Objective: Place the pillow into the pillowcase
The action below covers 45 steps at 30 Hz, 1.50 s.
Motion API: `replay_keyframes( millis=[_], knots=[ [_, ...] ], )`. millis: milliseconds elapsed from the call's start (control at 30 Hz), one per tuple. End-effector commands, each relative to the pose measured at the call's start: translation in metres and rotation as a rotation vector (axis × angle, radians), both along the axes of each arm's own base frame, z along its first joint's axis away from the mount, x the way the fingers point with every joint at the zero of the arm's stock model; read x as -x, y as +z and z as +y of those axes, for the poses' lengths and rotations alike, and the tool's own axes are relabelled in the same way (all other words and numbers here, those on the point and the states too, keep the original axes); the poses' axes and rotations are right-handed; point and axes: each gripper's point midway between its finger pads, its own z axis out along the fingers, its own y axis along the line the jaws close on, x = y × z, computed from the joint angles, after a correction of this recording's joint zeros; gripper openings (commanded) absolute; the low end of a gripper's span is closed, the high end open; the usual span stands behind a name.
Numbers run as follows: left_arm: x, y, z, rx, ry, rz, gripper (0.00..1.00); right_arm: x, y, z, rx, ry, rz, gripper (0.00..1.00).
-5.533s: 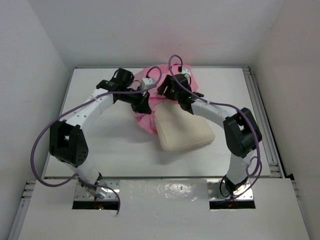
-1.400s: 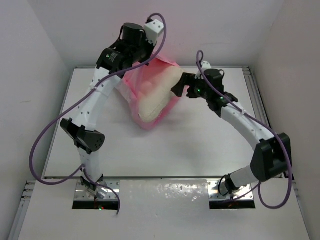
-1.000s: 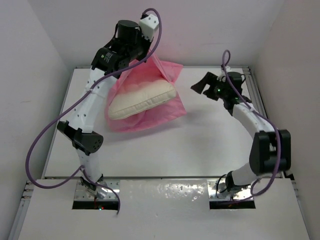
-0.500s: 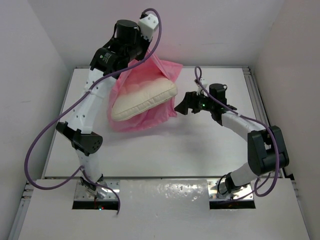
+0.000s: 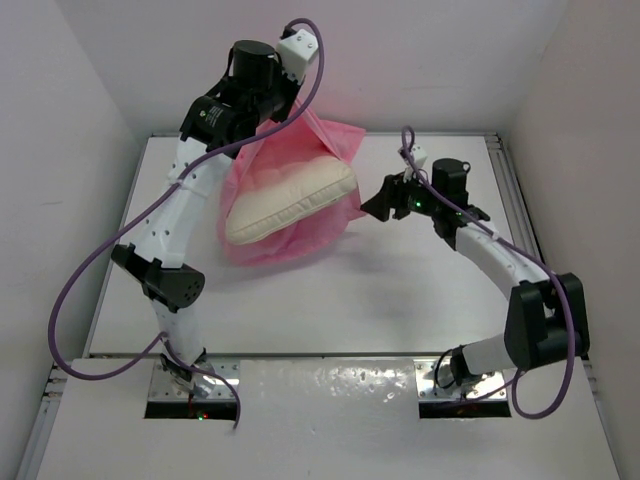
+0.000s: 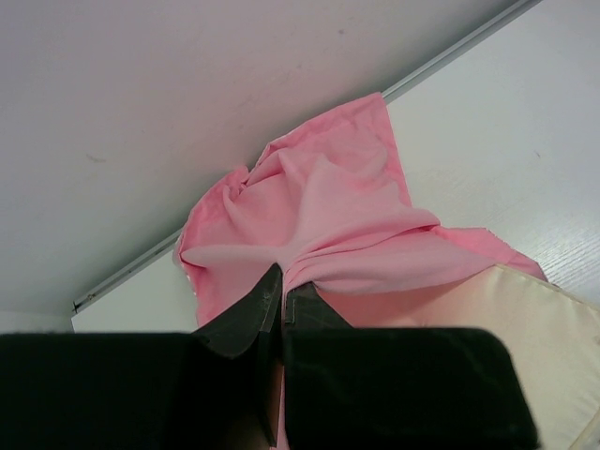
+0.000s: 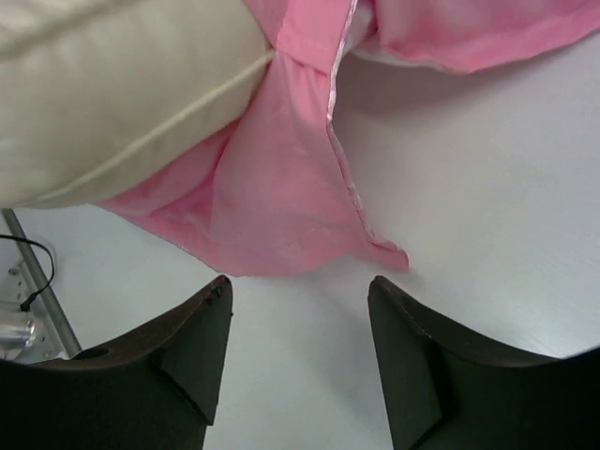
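Note:
The pink satin pillowcase (image 5: 300, 235) hangs above the white table (image 5: 420, 290), pinched at its top by my raised left gripper (image 5: 283, 112). In the left wrist view that gripper (image 6: 281, 281) is shut on a bunched fold of the pillowcase (image 6: 319, 206). The cream pillow (image 5: 290, 198) lies tilted inside the case, its long side showing through the open side; a corner of the pillow (image 6: 539, 361) appears in the left wrist view. My right gripper (image 5: 370, 208) hovers open just right of the case's lower edge. Its fingers (image 7: 298, 286) point at the pillowcase hem (image 7: 281, 216), below the pillow (image 7: 112, 94), touching nothing.
White enclosure walls stand close on the left, back and right. An aluminium rail (image 5: 525, 250) runs along the table's right edge. Purple cables (image 5: 75, 290) loop off both arms. A metal bracket and a wire (image 7: 23, 300) show at the left of the right wrist view.
The left arm has lifted the case with the pillow off the table and holds it still. Within the last half second the right gripper moved a little to the right, away from the case's lower edge.

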Motion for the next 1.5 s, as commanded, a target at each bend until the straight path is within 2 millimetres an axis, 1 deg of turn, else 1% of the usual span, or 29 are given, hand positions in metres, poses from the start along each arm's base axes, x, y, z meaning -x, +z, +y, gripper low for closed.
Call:
replay_keyframes(
  millis=[0, 133, 167, 233, 267, 300, 333, 367, 400, 467, 500, 600, 667, 733, 767, 833, 867, 967, 1000, 1100, 1133, 1200, 1233, 1267, 1300, 1333, 1400, 1433, 1467],
  knots=[
    [0.021, 0.080, 0.008, 0.109, -0.002, -0.208, 0.00, -0.006, 0.037, -0.010, 0.013, -0.004, -0.130, 0.59],
    [0.021, 0.078, 0.007, 0.106, -0.005, -0.205, 0.00, -0.003, 0.026, -0.003, 0.041, 0.035, -0.090, 0.82],
    [0.023, 0.080, 0.006, 0.109, -0.010, -0.208, 0.00, -0.007, 0.019, -0.003, 0.052, 0.022, -0.074, 0.90],
    [0.025, 0.080, 0.006, 0.110, -0.014, -0.208, 0.00, -0.015, 0.013, -0.003, 0.061, 0.016, -0.077, 0.96],
    [0.025, 0.080, 0.005, 0.110, -0.016, -0.206, 0.00, -0.021, 0.000, -0.002, 0.076, 0.017, -0.052, 0.97],
    [0.026, 0.079, 0.005, 0.108, -0.016, -0.205, 0.00, -0.029, 0.003, -0.002, 0.078, 0.019, -0.055, 0.97],
    [0.027, 0.080, 0.005, 0.107, -0.019, -0.205, 0.00, -0.034, -0.002, -0.001, 0.092, 0.037, -0.050, 0.97],
    [0.028, 0.079, 0.006, 0.106, -0.018, -0.204, 0.00, -0.038, -0.014, 0.004, 0.091, 0.065, -0.016, 0.97],
    [0.027, 0.076, 0.005, 0.102, -0.016, -0.198, 0.00, -0.045, -0.006, 0.012, 0.078, 0.092, -0.036, 0.97],
    [0.027, 0.074, 0.006, 0.100, -0.013, -0.192, 0.00, -0.049, -0.012, 0.026, 0.069, 0.129, -0.025, 0.99],
    [0.026, 0.071, 0.006, 0.096, -0.012, -0.186, 0.00, -0.050, -0.005, 0.042, 0.056, 0.156, -0.051, 0.99],
    [0.025, 0.070, 0.007, 0.095, -0.002, -0.185, 0.00, -0.051, -0.006, 0.066, 0.004, 0.183, -0.060, 0.99],
    [0.023, 0.069, 0.008, 0.089, 0.004, -0.187, 0.00, -0.048, -0.012, 0.075, -0.018, 0.205, -0.040, 0.97],
    [0.022, 0.070, 0.010, 0.086, 0.014, -0.192, 0.00, -0.039, -0.013, 0.086, -0.047, 0.256, 0.012, 0.79],
    [0.021, 0.071, 0.012, 0.085, 0.021, -0.197, 0.00, -0.034, -0.009, 0.088, -0.061, 0.261, 0.044, 0.51],
    [0.018, 0.068, 0.016, 0.081, 0.034, -0.191, 0.00, -0.025, -0.002, 0.088, -0.083, 0.261, 0.067, 0.06],
    [0.015, 0.066, 0.019, 0.078, 0.044, -0.189, 0.00, -0.018, 0.011, 0.083, -0.120, 0.241, 0.069, 0.00],
    [0.004, 0.058, 0.027, 0.063, 0.069, -0.182, 0.00, -0.005, 0.050, 0.078, -0.210, 0.246, 0.006, 0.00],
    [0.000, 0.054, 0.030, 0.058, 0.084, -0.179, 0.00, 0.007, 0.088, 0.079, -0.267, 0.258, -0.036, 0.00],
    [-0.018, 0.048, 0.041, 0.053, 0.128, -0.187, 0.00, 0.031, 0.189, 0.083, -0.400, 0.330, -0.212, 0.00],
    [-0.023, 0.046, 0.047, 0.051, 0.143, -0.186, 0.00, 0.038, 0.237, 0.083, -0.444, 0.354, -0.333, 0.00],
    [-0.032, 0.043, 0.048, 0.044, 0.144, -0.193, 0.01, 0.050, 0.287, 0.080, -0.513, 0.358, -0.402, 0.00],
    [-0.033, 0.041, 0.047, 0.044, 0.143, -0.191, 0.07, 0.051, 0.322, 0.076, -0.548, 0.342, -0.483, 0.00],
    [-0.035, 0.039, 0.047, 0.042, 0.139, -0.189, 0.10, 0.052, 0.338, 0.074, -0.581, 0.325, -0.492, 0.00],
    [-0.033, 0.039, 0.043, 0.046, 0.119, -0.185, 0.24, 0.046, 0.359, 0.071, -0.624, 0.277, -0.511, 0.00],
    [-0.030, 0.041, 0.041, 0.052, 0.103, -0.186, 0.34, 0.045, 0.365, 0.070, -0.628, 0.279, -0.530, 0.00],
    [-0.025, 0.043, 0.035, 0.062, 0.055, -0.182, 0.54, 0.033, 0.379, 0.067, -0.694, 0.215, -0.513, 0.00],
    [-0.021, 0.043, 0.034, 0.060, 0.040, -0.176, 0.71, 0.030, 0.391, 0.064, -0.717, 0.195, -0.528, 0.00],
    [-0.016, 0.050, 0.034, 0.064, 0.026, -0.187, 0.78, 0.018, 0.389, 0.065, -0.738, 0.167, -0.501, 0.00]
  ],
)
